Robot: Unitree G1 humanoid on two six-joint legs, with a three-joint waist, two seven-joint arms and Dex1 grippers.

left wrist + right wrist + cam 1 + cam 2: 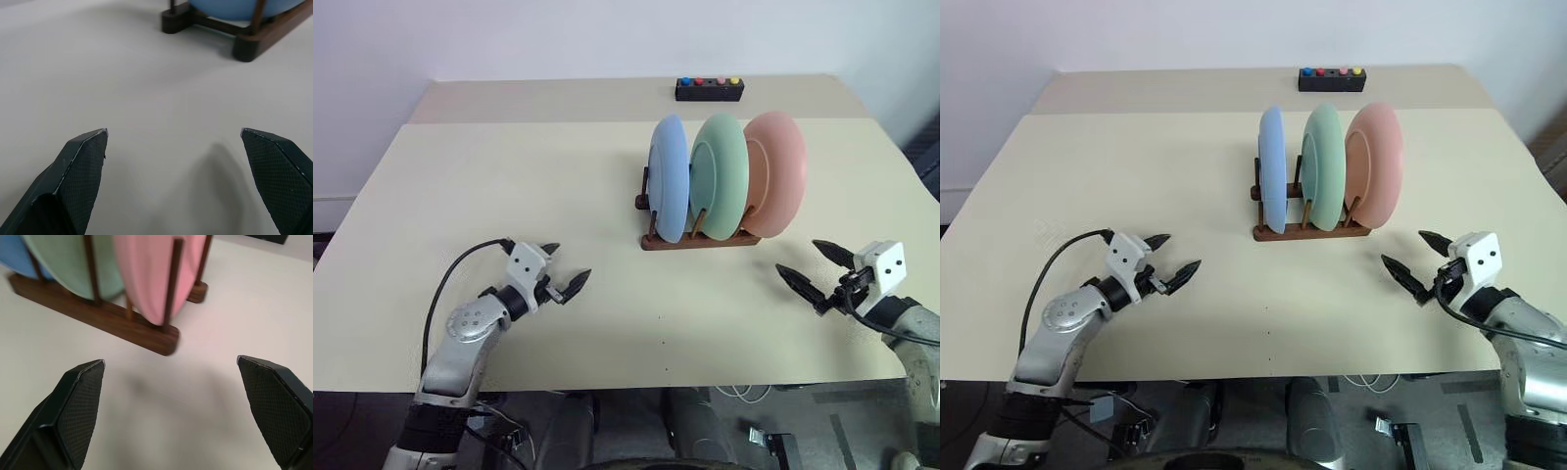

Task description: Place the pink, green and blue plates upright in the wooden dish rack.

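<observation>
Three plates stand upright side by side in the dark wooden dish rack (pixel 697 241) at the table's middle right: the blue plate (pixel 670 178) on the left, the green plate (pixel 719 174) in the middle, the pink plate (pixel 775 172) on the right. My left gripper (pixel 564 266) hovers open and empty over the table's front left, pointing toward the rack. Off the rack's right front, my right gripper (pixel 815 266) is open and empty too. The right wrist view looks at the pink plate (pixel 151 269) and rack rail (pixel 98 316).
A black box with coloured buttons (pixel 709 89) sits at the far edge of the cream table (pixel 509 176). A black cable (pixel 445 284) loops by my left forearm. The table's front edge runs below both forearms.
</observation>
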